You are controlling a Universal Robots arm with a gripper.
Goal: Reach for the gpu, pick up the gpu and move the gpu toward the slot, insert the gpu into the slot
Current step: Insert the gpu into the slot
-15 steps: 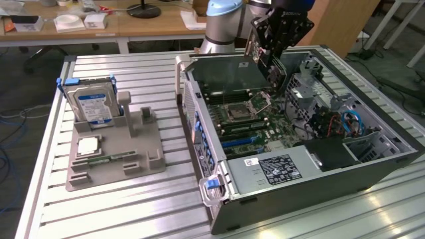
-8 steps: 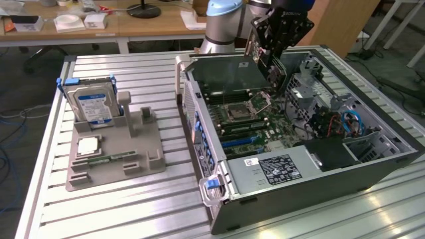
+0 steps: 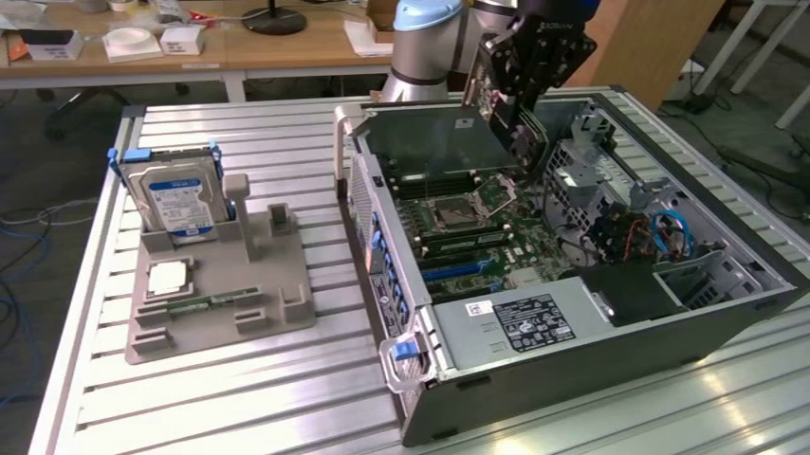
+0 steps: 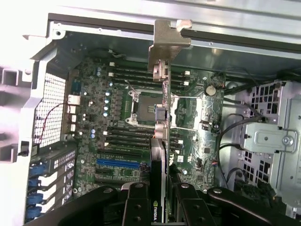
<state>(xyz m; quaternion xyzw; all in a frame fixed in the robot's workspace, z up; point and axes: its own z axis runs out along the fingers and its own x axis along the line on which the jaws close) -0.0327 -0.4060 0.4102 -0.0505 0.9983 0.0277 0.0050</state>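
gripper (image 4: 162, 195): jaws clamped on the gpu, one finger on each face
gpu (image 4: 158, 157): held edge-on above the motherboard (image 4: 117, 141)
bracket (image 4: 165, 40): grey metal, over the motherboard's edge

Slatted metal table (image 3: 253, 403) carries grey fixture (image 3: 276, 313) and open computer case (image 3: 595, 370).

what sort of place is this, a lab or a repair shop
Most likely a robotics lab or workshop: a robot arm holds a gpu over an open computer case on a slatted metal table, a hard drive stands in a grey fixture, and office desks stand behind.
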